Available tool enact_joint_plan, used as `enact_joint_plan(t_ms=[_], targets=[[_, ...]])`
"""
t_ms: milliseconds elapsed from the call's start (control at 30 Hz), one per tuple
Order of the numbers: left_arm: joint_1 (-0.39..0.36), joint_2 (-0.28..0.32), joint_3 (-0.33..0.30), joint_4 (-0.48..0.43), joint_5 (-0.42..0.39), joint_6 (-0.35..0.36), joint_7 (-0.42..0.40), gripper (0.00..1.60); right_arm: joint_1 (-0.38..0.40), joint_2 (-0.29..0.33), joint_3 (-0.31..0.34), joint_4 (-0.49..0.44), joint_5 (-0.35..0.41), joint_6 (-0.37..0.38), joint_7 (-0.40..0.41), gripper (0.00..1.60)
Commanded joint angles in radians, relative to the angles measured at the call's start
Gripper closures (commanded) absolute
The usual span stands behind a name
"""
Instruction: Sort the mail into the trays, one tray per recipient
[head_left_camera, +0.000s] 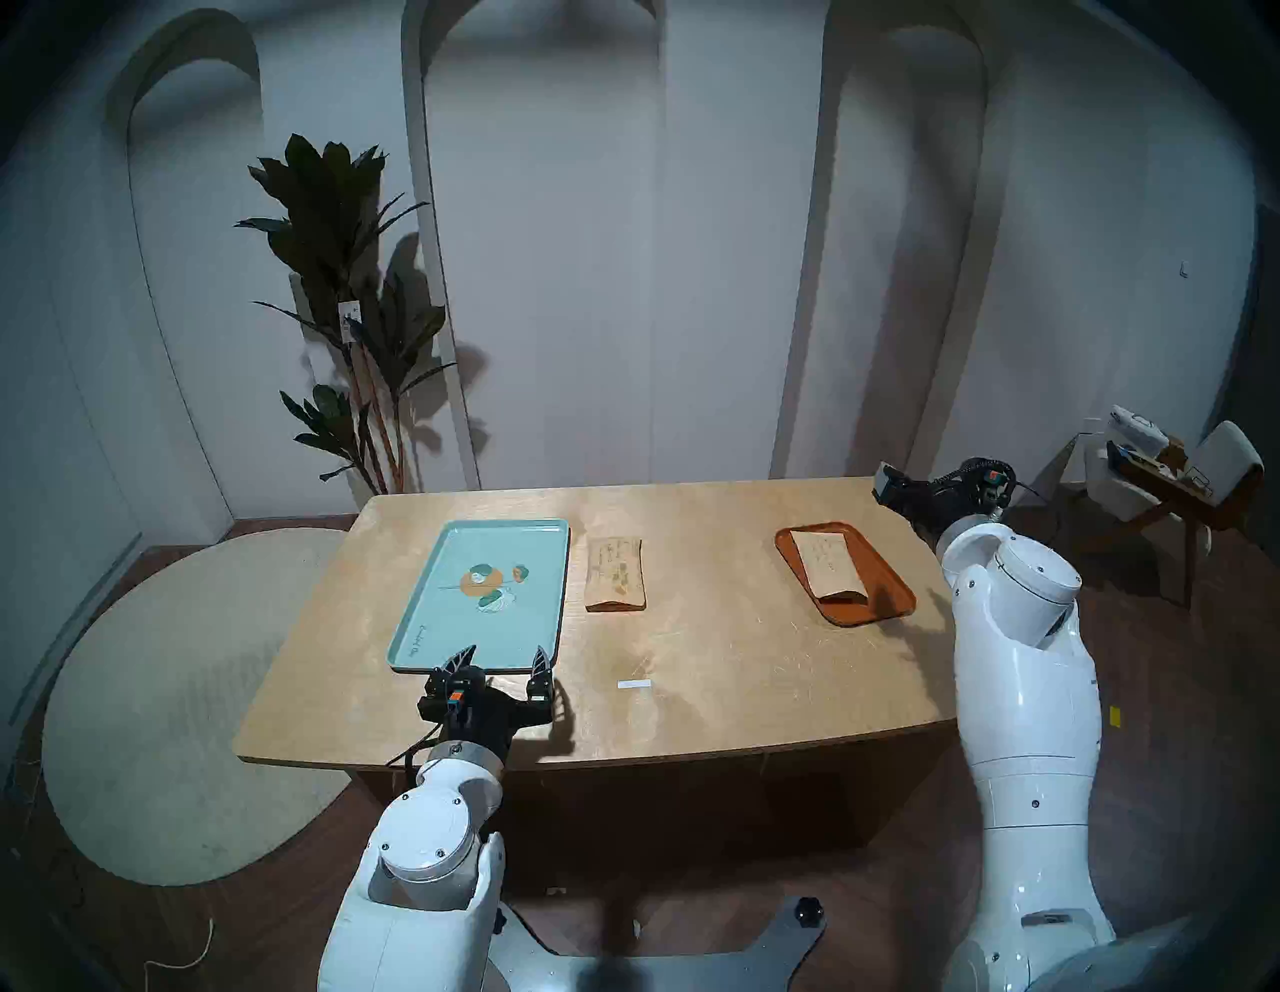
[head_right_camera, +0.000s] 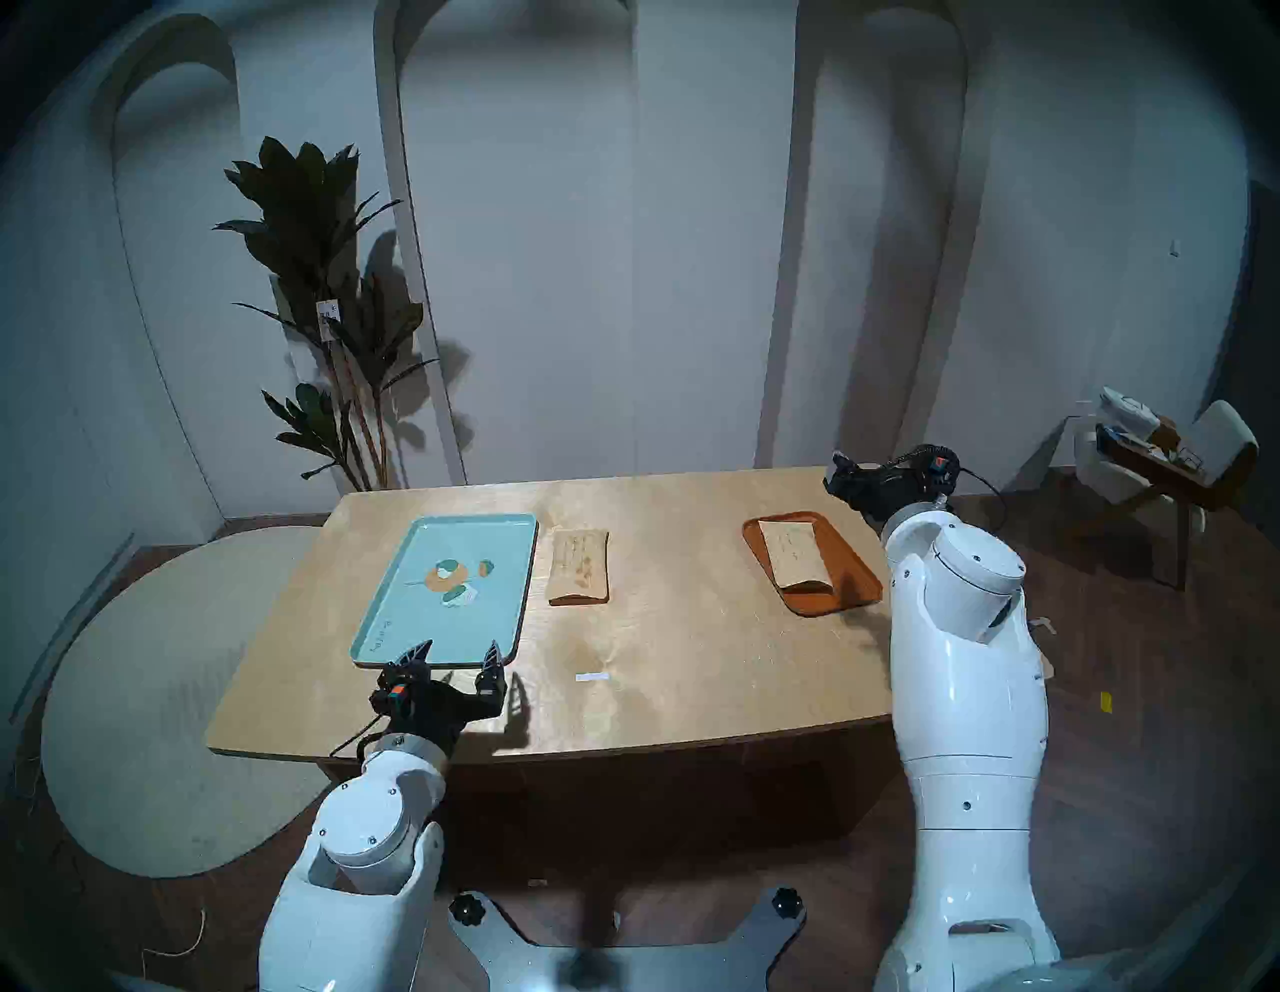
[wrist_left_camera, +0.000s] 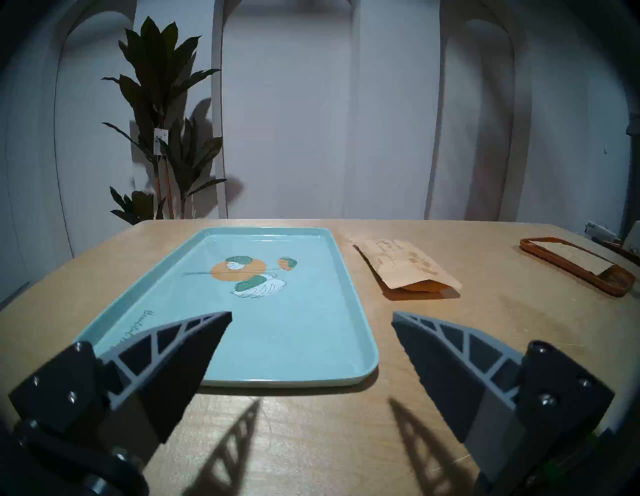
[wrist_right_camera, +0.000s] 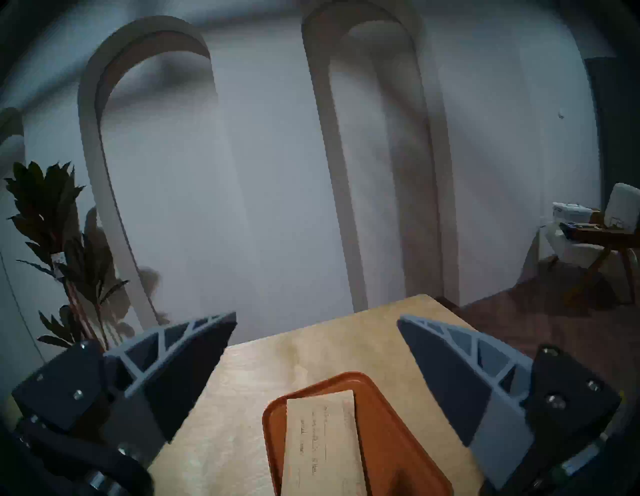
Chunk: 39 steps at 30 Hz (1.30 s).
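wood table (head_left_camera: 727, 665): blotched tan envelope (head_left_camera: 616, 573) bare; paler envelope (head_left_camera: 828, 565) in orange tray (head_left_camera: 893, 589).

Table (head_left_camera: 692, 665): pale wood w/ smooth satin sheen. Green tray (head_left_camera: 429, 609) glossy, orange tray (head_left_camera: 893, 582) smooth; envelopes (head_left_camera: 615, 573) matt kraft paper, creased.

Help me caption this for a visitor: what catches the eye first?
The big mint-green tray with its leaf print lies empty on the table's left, with a blotchy envelope on the bare wood just right of it. On the right, a paler envelope already lies in the small orange tray. Both grippers, left and right, are open and empty.
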Motion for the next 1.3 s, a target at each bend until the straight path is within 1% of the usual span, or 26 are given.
enact_joint_plan(t_ms=[0,833,867,900,933,967,1000,1067,1100,1133,1200,1233,1267], targets=[[-0.004,0.000,0.000,-0.026,0.003,-0.004,0.002,0.00,0.011,-0.027,-0.006,-0.036,0.002,-0.006,-0.022,0.00],[-0.004,0.000,0.000,-0.026,0.003,-0.004,0.003,0.00,0.010,-0.022,-0.013,-0.037,0.011,-0.008,-0.036,0.00],[-0.005,0.004,0.002,-0.025,0.016,-0.009,0.009,0.00,0.010,-0.022,-0.013,-0.037,0.012,-0.008,-0.036,0.00],[-0.041,-0.003,0.050,-0.056,0.035,0.100,0.091,0.00,0.012,-0.022,-0.013,-0.033,0.012,-0.006,-0.036,0.00],[-0.072,0.003,0.070,-0.069,0.037,0.106,0.072,0.00,0.013,-0.022,-0.013,-0.032,0.013,-0.006,-0.036,0.00],[-0.095,0.008,0.085,-0.069,0.013,0.109,0.046,0.00,0.013,-0.022,-0.013,-0.031,0.014,-0.006,-0.037,0.00],[-0.101,0.012,0.094,-0.073,0.016,0.106,0.046,0.00,0.013,-0.021,-0.013,-0.030,0.014,-0.006,-0.037,0.00],[-0.115,0.017,0.117,-0.096,0.033,0.137,0.057,0.00,0.013,-0.021,-0.014,-0.029,0.016,-0.006,-0.037,0.00],[-0.115,0.017,0.117,-0.096,0.033,0.137,0.057,0.00,0.013,-0.021,-0.014,-0.029,0.016,-0.006,-0.037,0.00],[-0.123,0.020,0.136,-0.113,0.051,0.180,0.075,0.00,0.013,-0.020,-0.014,-0.028,0.017,-0.006,-0.037,0.00],[-0.145,0.024,0.163,-0.107,0.076,0.226,0.092,0.00,0.013,-0.019,-0.014,-0.028,0.018,-0.006,-0.037,0.00],[-0.166,0.023,0.177,-0.101,0.088,0.260,0.104,0.00,0.013,-0.019,-0.014,-0.028,0.019,-0.006,-0.037,0.00],[-0.159,0.026,0.184,-0.106,0.104,0.262,0.112,0.00,0.013,-0.018,-0.015,-0.028,0.019,-0.006,-0.037,0.00]])
